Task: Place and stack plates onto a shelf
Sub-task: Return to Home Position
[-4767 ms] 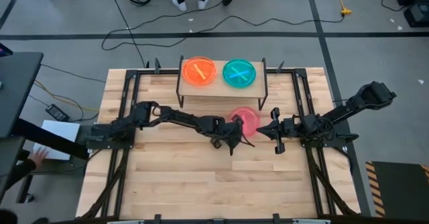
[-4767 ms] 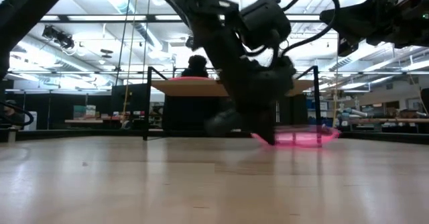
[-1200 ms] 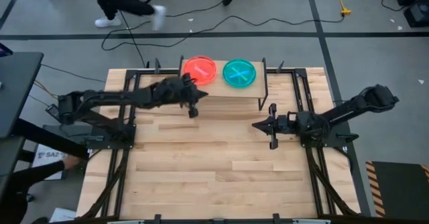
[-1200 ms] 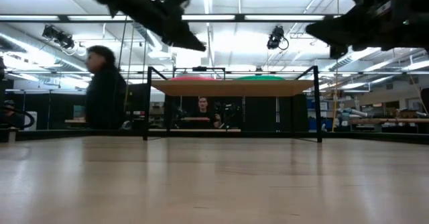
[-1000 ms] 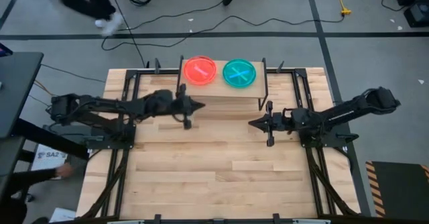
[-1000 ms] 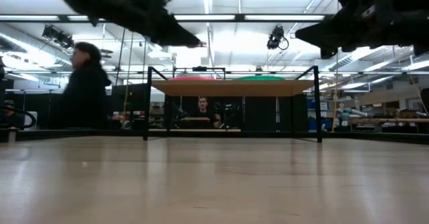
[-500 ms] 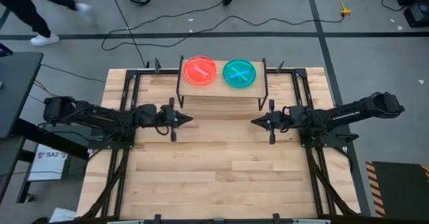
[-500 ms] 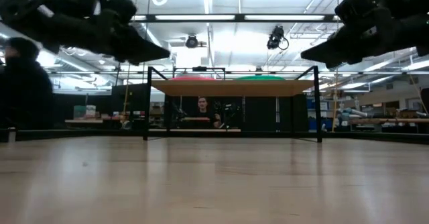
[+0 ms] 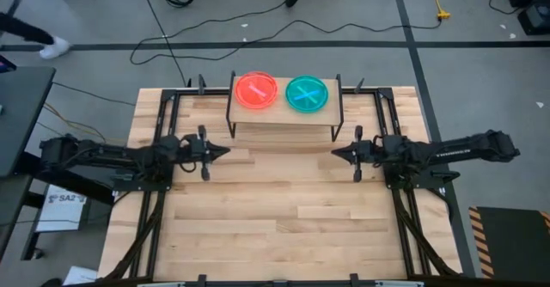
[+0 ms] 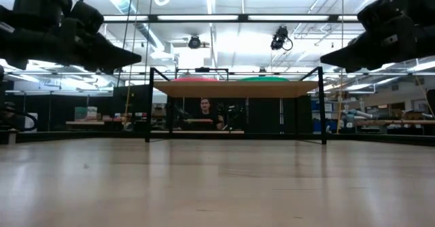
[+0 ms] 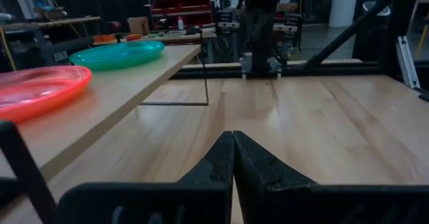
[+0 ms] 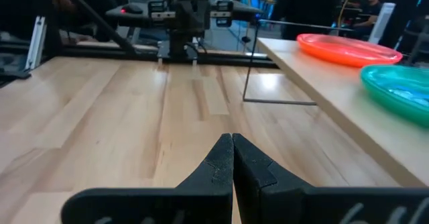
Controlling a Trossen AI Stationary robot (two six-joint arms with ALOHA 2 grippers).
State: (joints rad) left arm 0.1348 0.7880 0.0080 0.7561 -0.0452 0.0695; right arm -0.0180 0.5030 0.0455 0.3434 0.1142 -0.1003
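A pink-red plate (image 9: 256, 90) lies on the left half of the light-wood shelf (image 9: 284, 117) at the table's far middle, atop an orange one whose rim shows in the right wrist view (image 12: 348, 49). A teal plate (image 9: 307, 93) lies on the right half. Both show in the left wrist view, the pink-red plate (image 11: 37, 90) and the teal plate (image 11: 117, 53). My left gripper (image 9: 225, 152) is shut and empty over the table's left part. My right gripper (image 9: 335, 153) is shut and empty over the right part. Each points toward the table's middle, above the tabletop.
The shelf stands on thin black legs (image 10: 149, 105) with open room beneath it. Black frame rails (image 9: 163, 115) run along the table's left and right sides. A person (image 10: 206, 111) sits in the room beyond the table. Bare butcher-block top (image 9: 275, 218) spreads in front.
My left gripper has drawn back from the shelf's left end toward the table's left edge, staying shut. My right gripper has gone a little lower. The pink-red plate has gone onto the shelf.
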